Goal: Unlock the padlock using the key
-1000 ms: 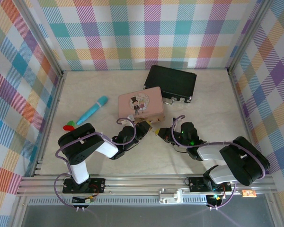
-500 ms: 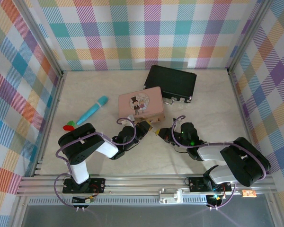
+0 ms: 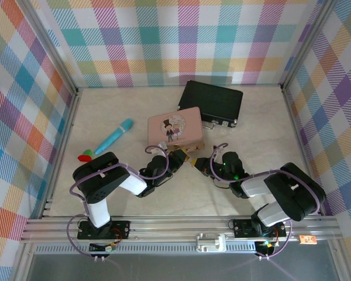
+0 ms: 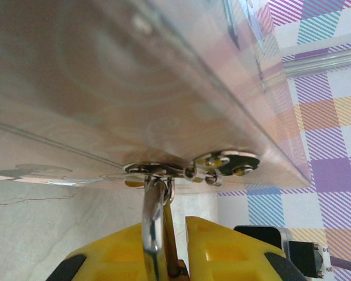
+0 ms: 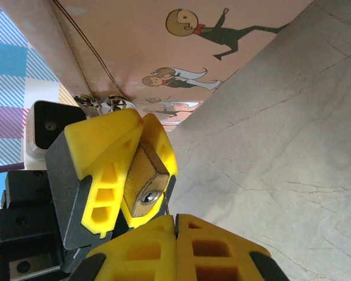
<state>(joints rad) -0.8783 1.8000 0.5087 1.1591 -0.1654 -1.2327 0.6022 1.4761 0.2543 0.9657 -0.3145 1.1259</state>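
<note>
Padlock (image 5: 144,174) on the hasp (image 4: 190,170) of the closed pink tin (image 5: 181,52), pinched by left jaws; right jaws pressed together.

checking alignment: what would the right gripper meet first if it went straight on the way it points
Probably the padlock, its keyhole end facing the right gripper and its body clamped in the left gripper. The two look very close, though depth is hard to judge.

Black arms with white forearm shells: the left arm (image 3: 108,181) and right arm (image 3: 281,196) each trail a looping lilac cable (image 3: 220,144). Jaws are ribbed yellow plastic on black mounts.
</note>
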